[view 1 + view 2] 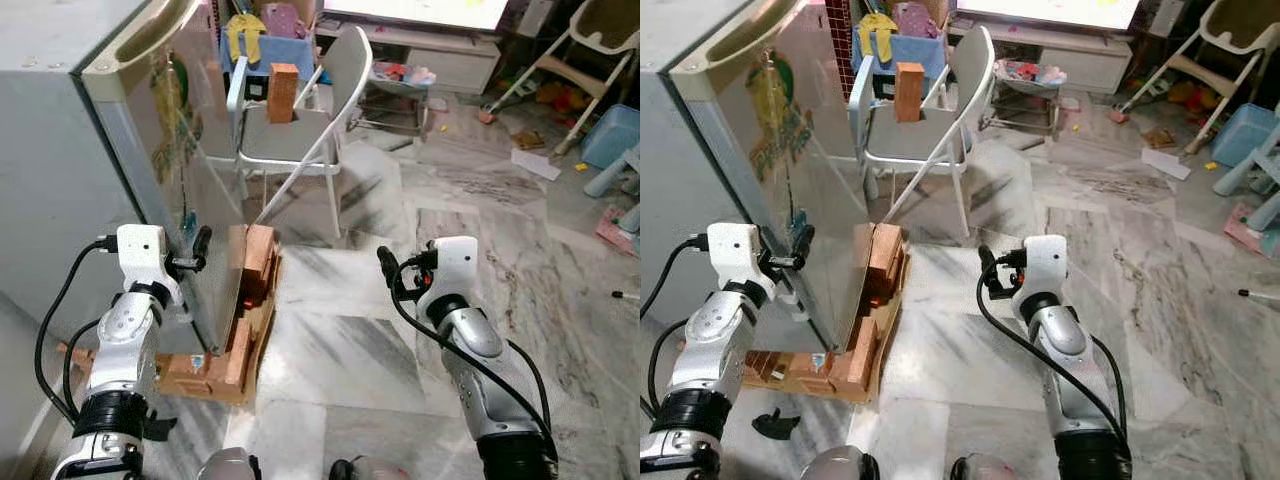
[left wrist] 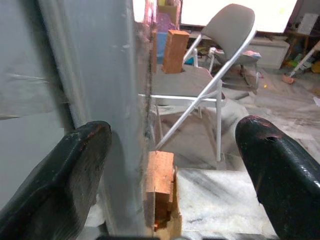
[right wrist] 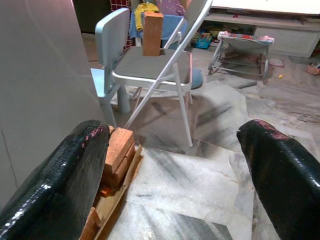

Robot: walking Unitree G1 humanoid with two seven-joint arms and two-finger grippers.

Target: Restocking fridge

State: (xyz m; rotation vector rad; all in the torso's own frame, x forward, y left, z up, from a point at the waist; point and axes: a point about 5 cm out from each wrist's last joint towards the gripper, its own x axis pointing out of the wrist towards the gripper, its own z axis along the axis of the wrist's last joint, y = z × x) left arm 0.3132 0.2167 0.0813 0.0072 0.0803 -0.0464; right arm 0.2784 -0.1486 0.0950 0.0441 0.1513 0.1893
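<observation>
Fridge: one grey fridge stands at the robot's left, its door shut and edge-on toward the camera.
Left claw: the left claw is spread wide, with the door's edge between its two fingers; whether either finger touches the door cannot be told.
Right claw: the right claw is also wide open and holds nothing, raised over the marble floor to the right of the door.
Bricks: several reddish bricks are stacked at the foot of the door on one flat wooden board; their exact number cannot be told.
Chairs: one grey folding chair stands beyond the door, and one upright brick-coloured block rests on its seat. One smaller pale blue chair stands just beside it.
Background: one low white cabinet, one white high chair and one blue bin stand well apart at the far side, with small toys scattered on the floor.
</observation>
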